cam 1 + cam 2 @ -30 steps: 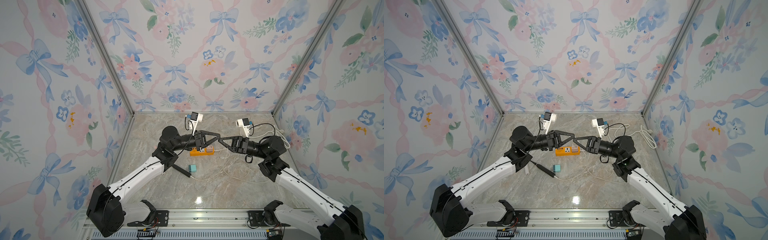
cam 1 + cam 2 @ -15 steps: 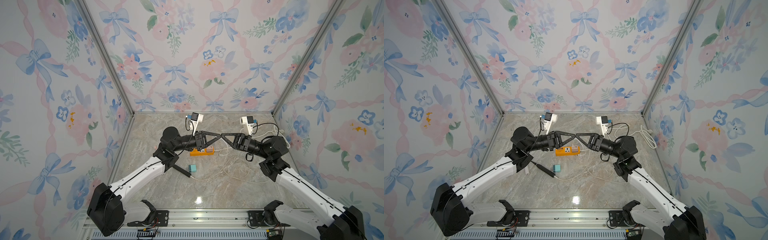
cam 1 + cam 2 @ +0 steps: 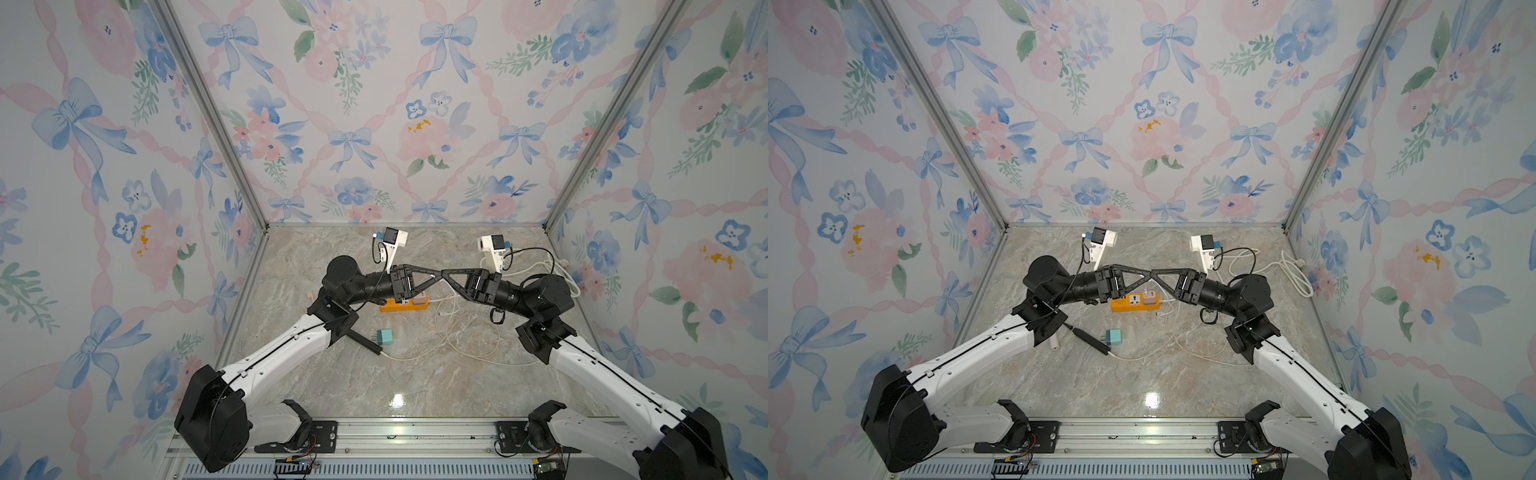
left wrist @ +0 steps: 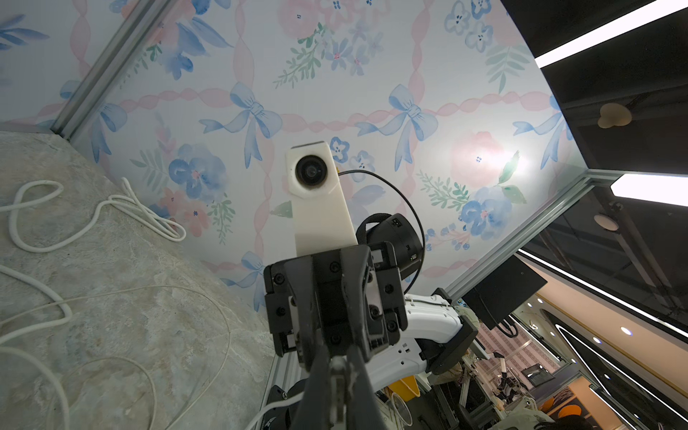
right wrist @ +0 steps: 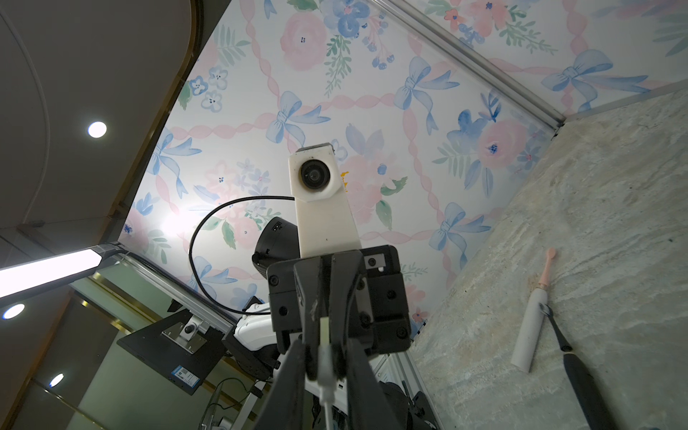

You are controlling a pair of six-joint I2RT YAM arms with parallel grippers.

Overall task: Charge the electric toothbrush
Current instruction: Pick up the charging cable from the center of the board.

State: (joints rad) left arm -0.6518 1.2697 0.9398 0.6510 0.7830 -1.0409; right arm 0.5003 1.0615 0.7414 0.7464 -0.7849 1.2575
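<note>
Near left on the marble desk [image 3: 415, 374], your slim black electric toothbrush [image 3: 365, 343] lies with a thin white cable [image 3: 395, 358] seemingly plugged into its tail. Farther back, above the orange power strip [image 3: 1125, 305], your right hand [image 3: 446, 274] pinches the small white cable plug [image 5: 324, 350]. Your left hand [image 3: 436, 275] is pressed together. I judge that plugging into power is still left.

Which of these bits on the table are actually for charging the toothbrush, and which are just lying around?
Job, likely: black toothbrush, thin white cable, orange power strip, pink adapter.
Idle, seemingly: white toothbrush, mint plug.
</note>
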